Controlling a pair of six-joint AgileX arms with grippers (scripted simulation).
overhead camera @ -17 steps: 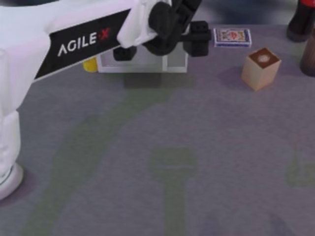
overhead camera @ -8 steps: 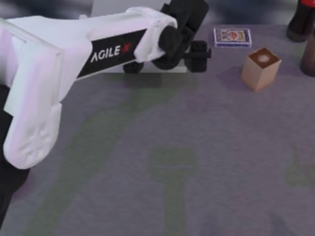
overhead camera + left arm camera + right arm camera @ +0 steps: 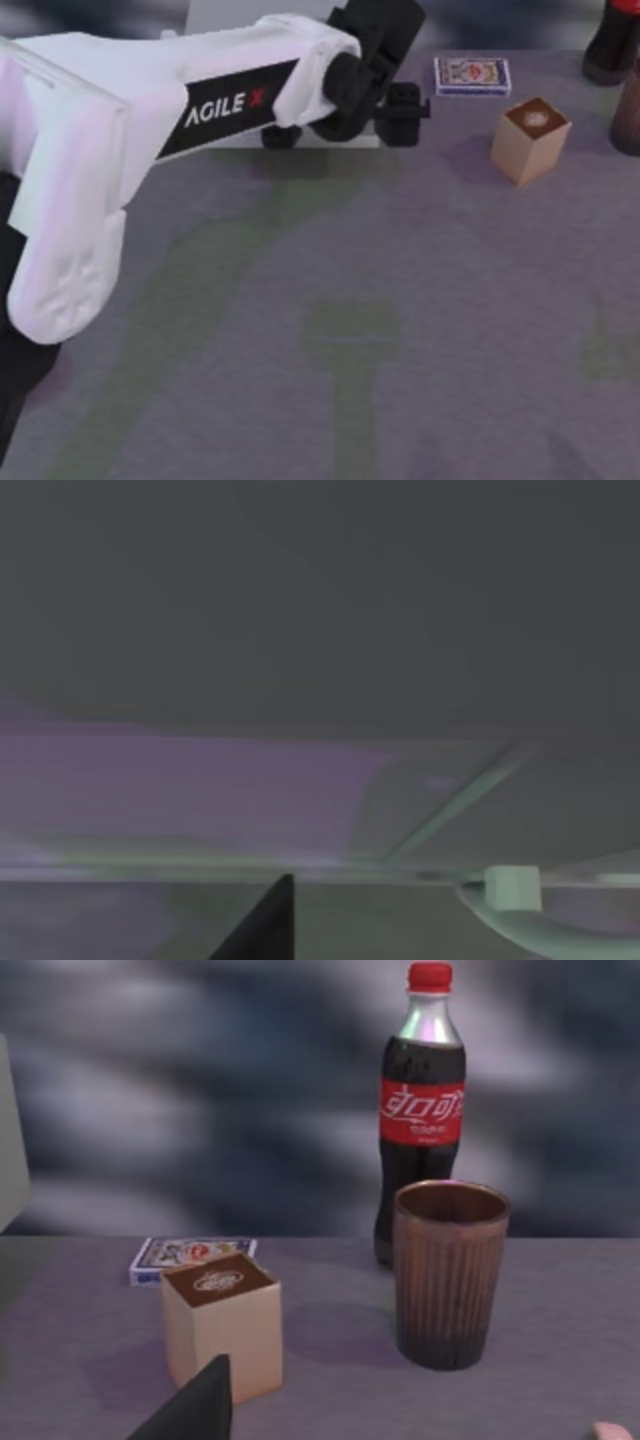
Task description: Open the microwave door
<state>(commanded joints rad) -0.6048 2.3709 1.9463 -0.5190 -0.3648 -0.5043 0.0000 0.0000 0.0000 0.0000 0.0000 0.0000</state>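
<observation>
Top view: my left tool (image 3: 400, 105) is at the boxy white-grey microwave (image 3: 215, 20); grip unclear; next, pull the door.

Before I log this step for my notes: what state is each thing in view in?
Microwave: at the table's far edge, mostly hidden by the left arm; door state not visible.
Left gripper: at the microwave's front.
Cola bottle: upright, capped.
Brown cup: upright.
Tan box: upright.
Card pack: lying flat.
</observation>
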